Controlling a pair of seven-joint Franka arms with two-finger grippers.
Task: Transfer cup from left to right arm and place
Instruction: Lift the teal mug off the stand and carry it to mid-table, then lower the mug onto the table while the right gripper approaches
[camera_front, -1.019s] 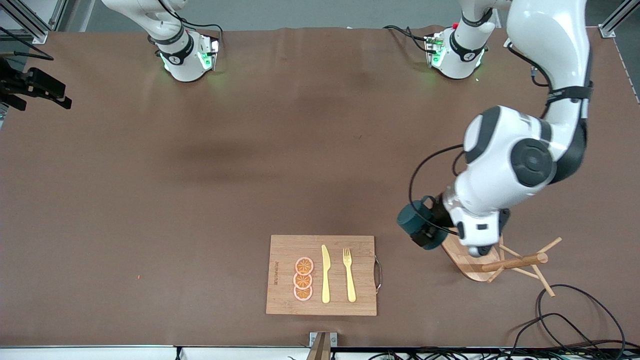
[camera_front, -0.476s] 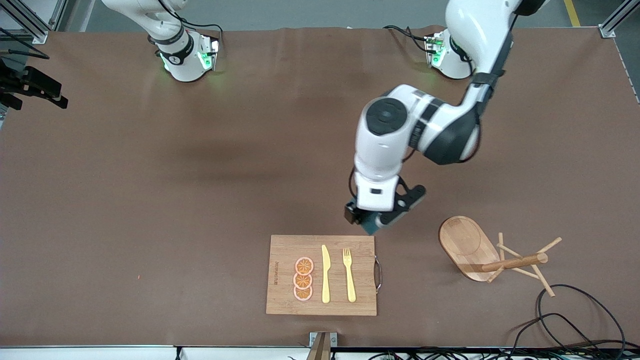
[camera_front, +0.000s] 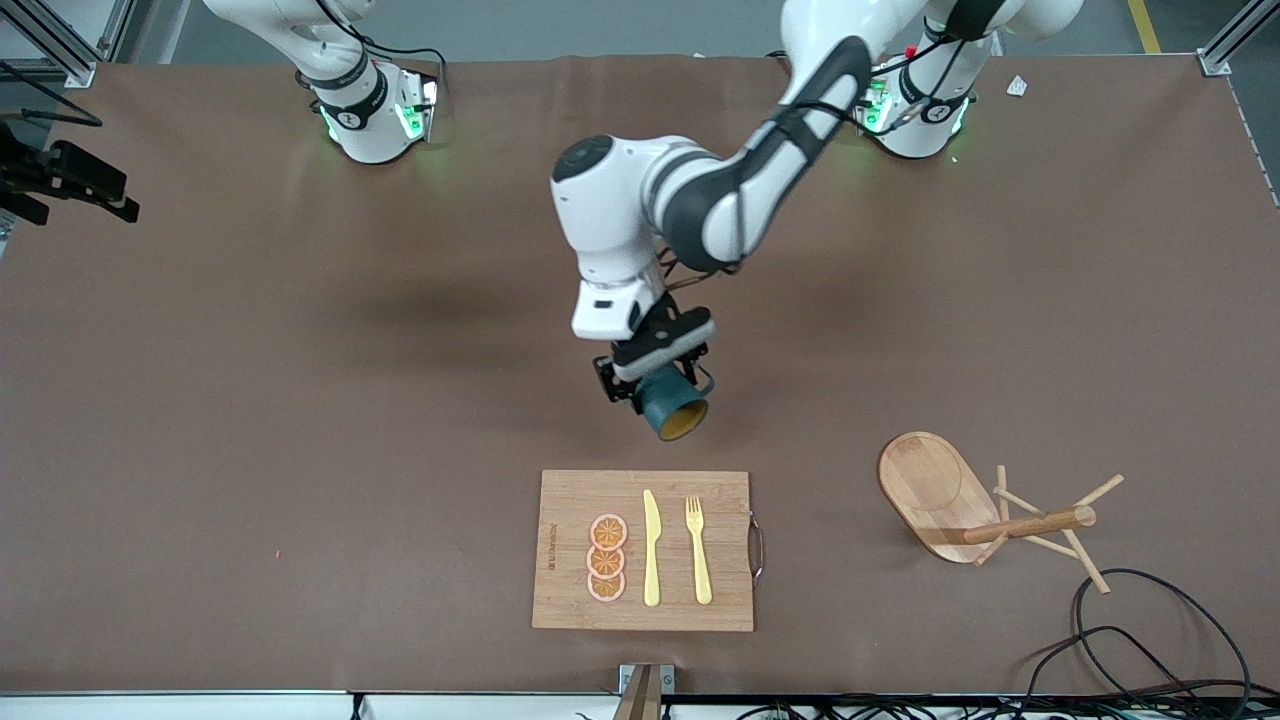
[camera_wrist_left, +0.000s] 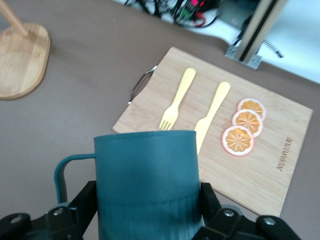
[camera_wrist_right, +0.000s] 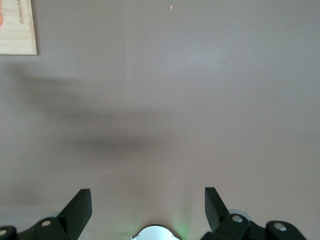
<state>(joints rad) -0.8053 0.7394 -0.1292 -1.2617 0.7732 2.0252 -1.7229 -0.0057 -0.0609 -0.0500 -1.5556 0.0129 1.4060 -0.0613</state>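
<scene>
Carrying cup (camera_front: 671, 405) over bare tabletop (camera_front: 300, 400), clenched in left end effector (camera_front: 655, 385). Right end effector (camera_wrist_right: 148, 207) waiting, spread wide, at left edge of front view. Next: setting cup down on tabletop.

Left wrist view: cup (camera_wrist_left: 145, 185) base cut off by the frame edge, its inside hidden. Wooden stand (camera_wrist_left: 22, 60) partly cropped (post runs out of frame). Cutting board (camera_front: 643, 550) lettering too small to read.
</scene>
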